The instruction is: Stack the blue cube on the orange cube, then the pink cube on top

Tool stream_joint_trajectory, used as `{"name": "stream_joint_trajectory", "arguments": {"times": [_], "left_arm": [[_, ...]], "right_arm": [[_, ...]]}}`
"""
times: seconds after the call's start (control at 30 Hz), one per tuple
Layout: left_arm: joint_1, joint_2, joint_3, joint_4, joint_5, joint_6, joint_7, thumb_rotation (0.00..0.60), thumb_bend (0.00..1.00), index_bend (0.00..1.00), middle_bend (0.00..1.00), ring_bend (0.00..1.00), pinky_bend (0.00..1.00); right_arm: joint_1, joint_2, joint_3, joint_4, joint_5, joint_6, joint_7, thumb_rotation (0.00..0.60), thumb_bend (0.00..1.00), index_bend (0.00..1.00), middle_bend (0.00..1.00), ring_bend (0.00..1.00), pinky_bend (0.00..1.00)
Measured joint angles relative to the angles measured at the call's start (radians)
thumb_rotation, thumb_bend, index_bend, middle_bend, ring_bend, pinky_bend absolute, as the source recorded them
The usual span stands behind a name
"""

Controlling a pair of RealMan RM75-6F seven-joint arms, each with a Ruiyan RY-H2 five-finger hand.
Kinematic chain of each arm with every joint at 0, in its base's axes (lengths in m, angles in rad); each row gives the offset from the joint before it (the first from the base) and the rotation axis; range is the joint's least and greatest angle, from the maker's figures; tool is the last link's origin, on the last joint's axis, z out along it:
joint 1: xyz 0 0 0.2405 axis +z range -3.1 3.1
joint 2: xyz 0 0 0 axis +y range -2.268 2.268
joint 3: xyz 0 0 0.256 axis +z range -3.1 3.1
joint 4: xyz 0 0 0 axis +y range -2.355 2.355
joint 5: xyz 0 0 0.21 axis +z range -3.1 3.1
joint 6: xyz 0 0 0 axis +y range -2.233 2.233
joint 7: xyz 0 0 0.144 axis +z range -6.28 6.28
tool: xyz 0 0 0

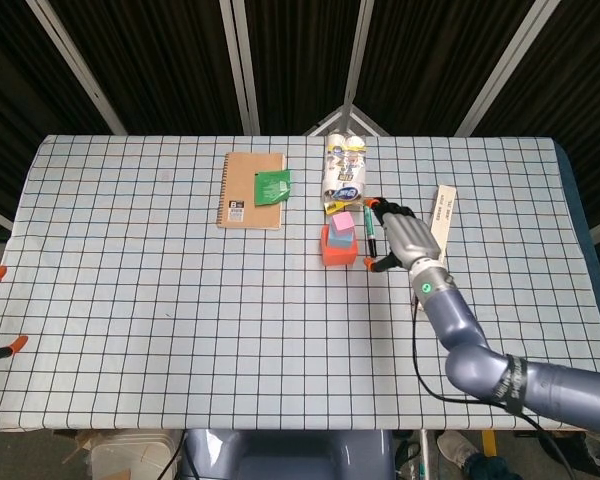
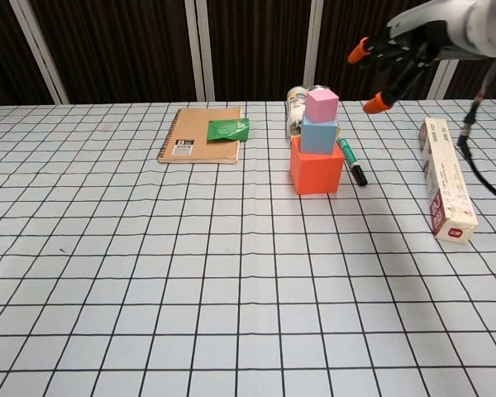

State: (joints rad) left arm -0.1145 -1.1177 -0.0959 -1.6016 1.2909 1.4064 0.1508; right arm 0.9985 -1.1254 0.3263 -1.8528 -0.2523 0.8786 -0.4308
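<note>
An orange cube point(image 2: 316, 169) point(image 1: 337, 253) stands on the table with a blue cube point(image 2: 319, 135) on it and a pink cube point(image 2: 321, 105) point(image 1: 342, 222) on top of that. My right hand point(image 2: 394, 59) point(image 1: 404, 238) hovers to the right of the stack, clear of it, its orange-tipped fingers spread and holding nothing. My left hand shows only at the left edge of the head view.
A brown notebook point(image 2: 199, 135) with a green packet point(image 2: 228, 128) lies left of the stack. Cans point(image 1: 344, 165) lie behind it. A green-black marker point(image 2: 352, 161) lies just right of the orange cube. A long box point(image 2: 445, 178) sits further right.
</note>
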Motion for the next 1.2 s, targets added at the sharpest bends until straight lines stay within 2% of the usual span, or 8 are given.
{"name": "stream_joint_trajectory", "arguments": {"times": [0.13,0.3,0.47,0.6,0.73,0.87,1.0,1.2], "left_arm": [[0.007,0.005,0.007,-0.007,0.016,0.010,-0.010,0.600,0.11,0.06,0.00,0.00,0.00],[0.010,0.007,0.010,-0.009,0.026,0.016,-0.014,0.600,0.11,0.06,0.00,0.00,0.00],[0.013,0.006,0.013,-0.010,0.032,0.021,-0.013,0.600,0.11,0.06,0.00,0.00,0.00],[0.014,0.006,0.013,-0.011,0.032,0.023,-0.010,0.600,0.11,0.06,0.00,0.00,0.00],[0.015,0.006,0.012,-0.011,0.034,0.027,-0.012,0.600,0.11,0.06,0.00,0.00,0.00],[0.017,0.007,0.013,-0.012,0.040,0.031,-0.016,0.600,0.11,0.06,0.00,0.00,0.00],[0.018,0.009,0.015,-0.011,0.049,0.032,-0.021,0.600,0.11,0.06,0.00,0.00,0.00],[0.019,0.010,0.017,-0.006,0.060,0.035,-0.028,0.600,0.11,0.06,0.00,0.00,0.00]], "right_arm": [[-0.132,0.052,-0.033,-0.061,-0.182,0.046,0.089,0.600,0.36,0.05,0.00,0.03,0.00],[-0.311,0.080,-0.099,-0.090,-0.490,0.145,0.227,0.600,0.36,0.05,0.00,0.03,0.00],[-0.482,0.077,-0.185,-0.065,-0.782,0.268,0.374,0.600,0.36,0.05,0.00,0.02,0.00],[-0.594,0.044,-0.255,-0.005,-0.954,0.393,0.436,0.600,0.36,0.05,0.00,0.00,0.00],[-0.686,-0.019,-0.305,0.085,-1.046,0.530,0.422,0.600,0.36,0.05,0.00,0.00,0.00],[-0.761,-0.099,-0.333,0.188,-1.093,0.644,0.327,0.600,0.36,0.05,0.00,0.00,0.00],[-0.809,-0.148,-0.343,0.249,-1.117,0.698,0.222,0.600,0.34,0.02,0.00,0.00,0.00],[-0.850,-0.151,-0.341,0.253,-1.128,0.714,0.151,0.600,0.33,0.02,0.00,0.00,0.00]]}}
